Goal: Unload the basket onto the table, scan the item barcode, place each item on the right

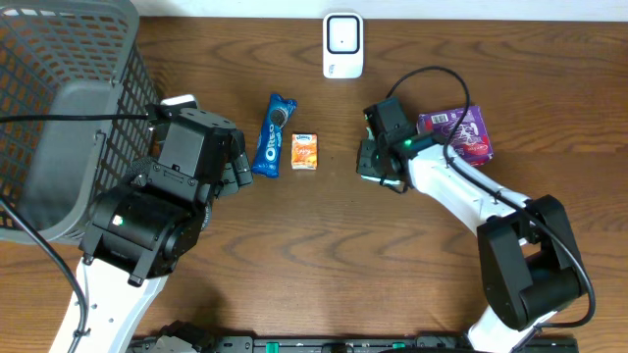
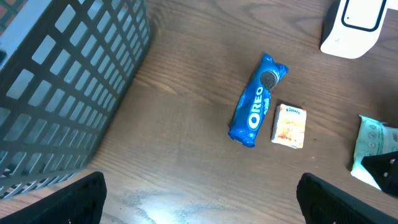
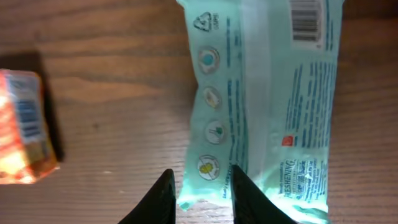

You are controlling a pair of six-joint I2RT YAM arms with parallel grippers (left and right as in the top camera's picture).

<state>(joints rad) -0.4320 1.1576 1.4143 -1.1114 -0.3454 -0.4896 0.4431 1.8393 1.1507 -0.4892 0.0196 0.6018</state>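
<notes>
On the table point(image 1: 324, 265), the scanner point(image 1: 343, 45) sits at 12 o'clock and the basket point(image 1: 123, 59) at 9 o'clock. The small box point(image 1: 305, 152) lies just beside the cookie pack point(image 1: 274, 134), at its 3 o'clock. The wipes pack point(image 3: 267, 93) lies farther along at 3 o'clock, with the snack bag point(image 1: 461, 132) at its 2 o'clock.

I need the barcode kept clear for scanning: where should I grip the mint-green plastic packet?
I'd pinch the mint-green plastic packet along its long side edge, at the end away from the barcode, coming from above. It lies flat with the barcode facing up at the other end, so an edge pinch there leaves the code uncovered. The right gripper hangs astride that edge.
</notes>
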